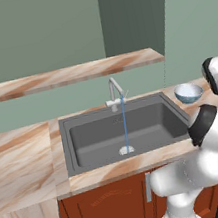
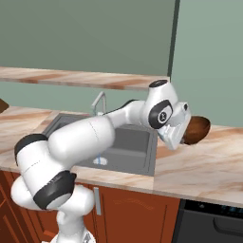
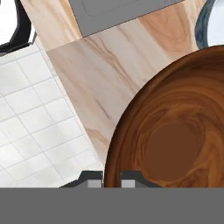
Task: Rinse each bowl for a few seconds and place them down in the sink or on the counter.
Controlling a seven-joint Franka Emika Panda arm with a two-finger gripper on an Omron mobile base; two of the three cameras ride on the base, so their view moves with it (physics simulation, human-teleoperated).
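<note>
Carrying the brown wooden bowl to the water is the step in hand, judging by how things lie: the tool has its two tips pressed nearly together, pinching the bowl's rim, and holds it up over the tabletop to the right of the sink. In the hand view the bowl's swirled brown inside hangs over bare marble, with a corner of the dark basin at the top and the edge of the pale blue-grey bowl at the upper right. That second bowl sits on the tabletop just beside the sink's right rear corner. The faucet is running, a thin blue stream falling to the drain. To do this well, I would swing the bowl left over the basin without lifting high, keep clear of the blue-grey bowl and the gooseneck, and bring the hollow under the stream, not the rim where the tips pinch. A rim grip on a glossy bowl may slip or pivot, so move slowly and keep the wrist steady; tilt slightly so water drains into the basin.
</note>
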